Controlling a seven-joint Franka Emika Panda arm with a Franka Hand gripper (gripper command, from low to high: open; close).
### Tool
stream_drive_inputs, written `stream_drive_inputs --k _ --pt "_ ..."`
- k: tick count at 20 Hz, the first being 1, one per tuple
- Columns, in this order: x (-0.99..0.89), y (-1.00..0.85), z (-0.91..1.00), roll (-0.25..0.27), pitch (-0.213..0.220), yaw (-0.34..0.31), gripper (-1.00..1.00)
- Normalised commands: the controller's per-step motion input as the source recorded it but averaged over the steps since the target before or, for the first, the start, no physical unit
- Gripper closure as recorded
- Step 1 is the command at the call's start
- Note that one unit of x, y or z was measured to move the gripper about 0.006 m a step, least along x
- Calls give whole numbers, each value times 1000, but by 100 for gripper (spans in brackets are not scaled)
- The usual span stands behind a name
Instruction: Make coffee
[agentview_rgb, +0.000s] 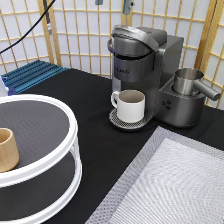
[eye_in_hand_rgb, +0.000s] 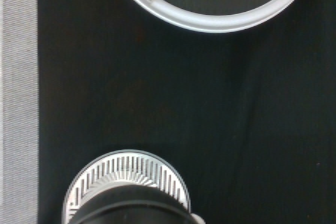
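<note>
End effector: its two fingertips appear at the top edge of the exterior view, spread well apart with nothing between them.
Coffee pod: not visible in either view; I cannot say where it lies, or whether it already sits inside the machine.
Coffee machine: stands on the black surface toward its far right corner, lid down, dark grey body, with a steel frothing jug on its right side.
Mug: white, handled, upright on the round drip grille under the spout, handle toward the exterior view's left.
Wooden cup: tan, upright on the top shelf of the white two-tier turntable, at the surface's near left corner.
Grey mat: covers the near right corner of the surface.
Blue rack: lies at the far left edge.
Wrist view: looks straight down on black cloth, with the drip grille at one edge, a white ring, probably the turntable rim, at the opposite edge, and the mat along one side; the hand seems to hang between machine and turntable.
Progress, as a judgement: the mug is already placed; with the lid down, pod loading cannot be confirmed.
Doing it well: keep the mug centred under the spout, move well above it and the turntable rim, and seat any pod foil-up and level before closing the lid.
</note>
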Motion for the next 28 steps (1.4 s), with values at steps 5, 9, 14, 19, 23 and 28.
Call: stream_drive_inputs --k 5,9,14,19,23,28 --pt "434 -189 -3 -15 5 -30 -100" --pt "419 -112 -94 -14 0 -31 -100" --pt "387 97 -75 -48 0 -36 -100" --pt "188 203 -283 -43 0 -8 -100" --pt "130 0 -260 -13 0 0 -100" --pt "39 -191 -350 0 0 0 -100"
